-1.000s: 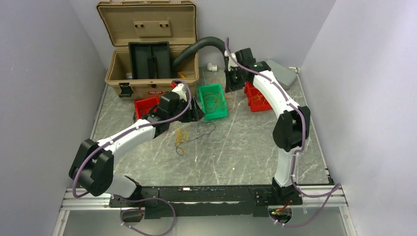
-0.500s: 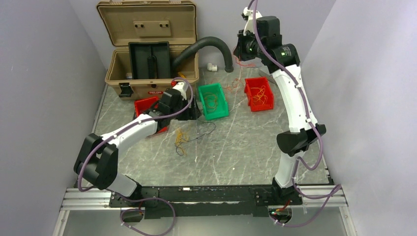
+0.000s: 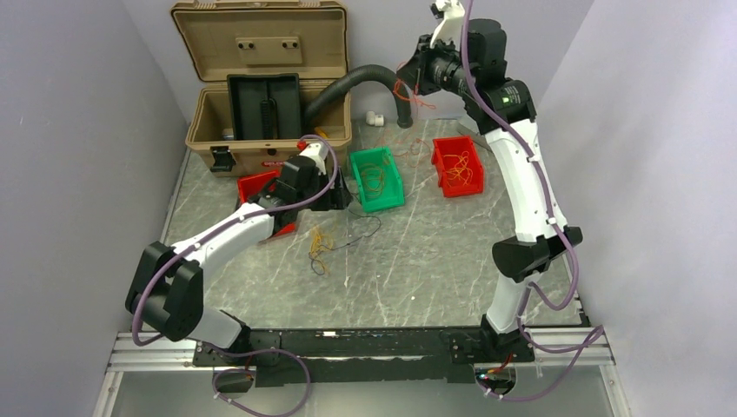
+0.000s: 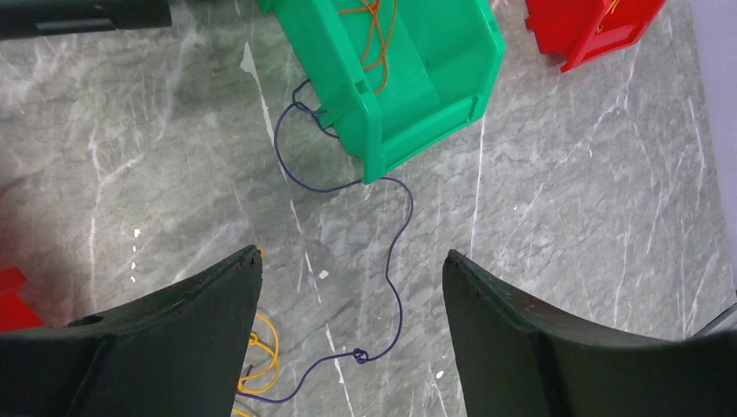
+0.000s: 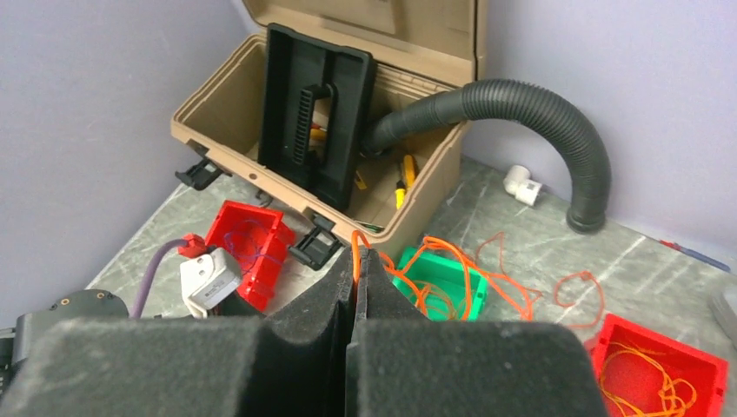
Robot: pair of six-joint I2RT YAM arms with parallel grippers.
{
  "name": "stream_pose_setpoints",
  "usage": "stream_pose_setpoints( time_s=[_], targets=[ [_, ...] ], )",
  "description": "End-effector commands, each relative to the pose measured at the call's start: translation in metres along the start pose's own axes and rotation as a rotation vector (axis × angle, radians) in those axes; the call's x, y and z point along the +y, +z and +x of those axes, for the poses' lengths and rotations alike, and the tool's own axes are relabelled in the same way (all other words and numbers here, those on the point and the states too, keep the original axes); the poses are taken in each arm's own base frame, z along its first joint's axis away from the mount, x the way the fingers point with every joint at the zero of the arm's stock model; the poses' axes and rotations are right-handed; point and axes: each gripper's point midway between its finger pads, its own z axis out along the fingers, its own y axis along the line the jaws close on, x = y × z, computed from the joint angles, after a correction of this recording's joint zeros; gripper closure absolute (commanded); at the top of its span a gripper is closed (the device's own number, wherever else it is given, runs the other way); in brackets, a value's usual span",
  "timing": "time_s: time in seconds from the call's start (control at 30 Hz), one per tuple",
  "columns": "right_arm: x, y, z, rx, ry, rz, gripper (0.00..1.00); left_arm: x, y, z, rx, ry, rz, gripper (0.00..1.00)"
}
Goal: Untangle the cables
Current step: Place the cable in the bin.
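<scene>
My right arm (image 3: pixel 521 174) is reared up tall and reaches over the back of the table. Its pincer (image 5: pixel 355 261) is pressed together on a few orange cables (image 5: pixel 461 258), which trail from the fingertips in loose loops.

My left arm (image 3: pixel 230 239) lies low, stretched forward to the green bin (image 3: pixel 382 205). Its pincer (image 4: pixel 352 254) gapes wide and holds nothing. On the marble below, between the fingers, a dark cable (image 4: pixel 388 265) runs from the bin's corner down to a small knot. A yellow cable (image 4: pixel 275 343) lies just beside the left finger.

I count three bins: the green one, a near red bin (image 3: pixel 248 187) and a far red bin (image 3: pixel 437 163). There is also one tan toolbox (image 3: pixel 261 52) and one black hose (image 3: pixel 365 76). More orange strands lie in the green bin and the far red bin.
</scene>
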Motion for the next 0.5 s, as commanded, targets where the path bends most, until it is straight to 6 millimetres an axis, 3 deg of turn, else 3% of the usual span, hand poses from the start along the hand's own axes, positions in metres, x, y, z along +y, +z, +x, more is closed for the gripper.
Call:
stream_pose_setpoints(
  time_s=[0.0, 0.23, 0.47],
  targets=[
    [0.009, 0.022, 0.007, -0.011, 0.018, -0.057, 1.00, -0.004, -0.014, -0.016, -0.061, 0.021, 0.013, 0.21],
    [-0.011, 0.059, 0.071, 0.125, 0.021, -0.002, 1.00, 0.000, -0.014, -0.007, -0.028, 0.014, 0.007, 0.20],
    [-0.031, 0.093, 0.154, 0.283, 0.050, 0.011, 1.00, 0.002, -0.017, -0.002, -0.002, 0.023, -0.006, 0.17]
  ],
)
